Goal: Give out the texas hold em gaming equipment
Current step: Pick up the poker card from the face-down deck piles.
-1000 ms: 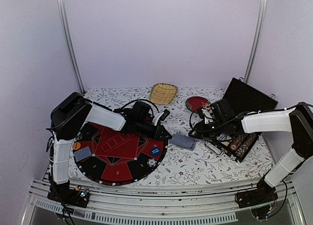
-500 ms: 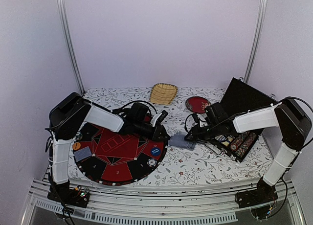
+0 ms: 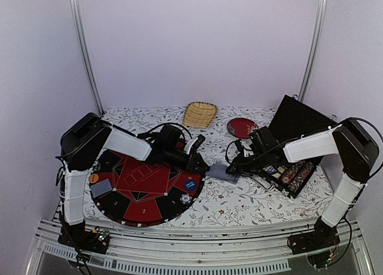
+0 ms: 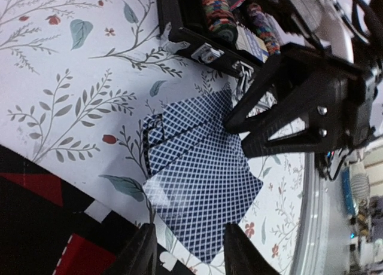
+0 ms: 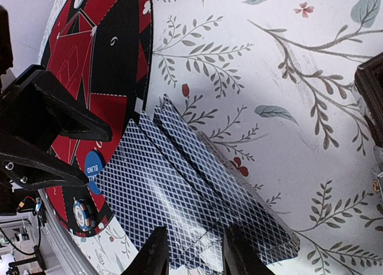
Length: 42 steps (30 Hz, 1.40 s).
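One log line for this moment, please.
left pincer: open, mat side of cards | right pincer: open, case side | cards: fanned flat on tablecloth, ungrasped

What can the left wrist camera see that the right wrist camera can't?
Only the left wrist view shows the black case with its rows of chips, plus the right gripper seen from outside. Only the right wrist view shows the blue blind button, a striped chip and the left gripper from outside. Both show the fanned blue-backed cards on the floral cloth beside the red-and-black mat.
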Tool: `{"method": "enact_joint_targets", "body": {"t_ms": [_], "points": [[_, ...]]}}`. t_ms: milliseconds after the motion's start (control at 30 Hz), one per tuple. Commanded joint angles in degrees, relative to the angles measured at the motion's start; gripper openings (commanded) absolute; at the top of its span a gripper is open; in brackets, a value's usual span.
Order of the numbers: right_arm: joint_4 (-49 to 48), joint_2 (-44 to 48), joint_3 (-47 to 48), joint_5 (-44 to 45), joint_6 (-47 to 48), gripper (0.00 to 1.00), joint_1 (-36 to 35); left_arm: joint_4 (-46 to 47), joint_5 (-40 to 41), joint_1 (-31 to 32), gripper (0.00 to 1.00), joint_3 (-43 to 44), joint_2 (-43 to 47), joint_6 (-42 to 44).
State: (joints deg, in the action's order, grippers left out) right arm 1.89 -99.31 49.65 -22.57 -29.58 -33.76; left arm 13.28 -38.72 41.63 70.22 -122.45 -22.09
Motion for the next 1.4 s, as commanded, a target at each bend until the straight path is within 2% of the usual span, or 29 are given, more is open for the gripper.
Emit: {"method": "enact_joint_targets", "body": {"t_ms": [0,233,367,533,867,1233,1367], "points": [[-0.2,-1.2,1.2,0.9,0.0,0.33,-0.4,-0.5,-1.0,-0.6,0.44,2.6,-2.4,-0.6],[-0.1,-1.6,1.4,0.6,0.1,0.33,-0.3,-1.8,-2.7,-0.4,0.44,5.5,-6.1,-1.7],[0.1,-1.3,1.3,0.9,0.3,0.33,-0.3,-1.6,-3.8,-0.2,0.28,5.4,-5.4,-1.7],[0.4,-1.4,1.3,1.6,0.4,0.33,-0.3,-0.5,-4.2,-0.3,0.01,4.0,-2.8,-1.5],[1.3,-1.0,0.9,3.5,0.3,0.33,-0.2,0.0,-3.0,-1.1,0.00,-0.4,1.9,-0.4],[1.7,-1.8,1.5,3.3,0.4,0.33,0.1,-0.8,-6.4,-4.9,0.00,-5.4,8.5,0.4],[2.2,-2.1,2.0,3.3,0.7,0.33,0.1,-5.7,-4.8,-6.9,0.00,-6.0,9.2,2.1]]}}
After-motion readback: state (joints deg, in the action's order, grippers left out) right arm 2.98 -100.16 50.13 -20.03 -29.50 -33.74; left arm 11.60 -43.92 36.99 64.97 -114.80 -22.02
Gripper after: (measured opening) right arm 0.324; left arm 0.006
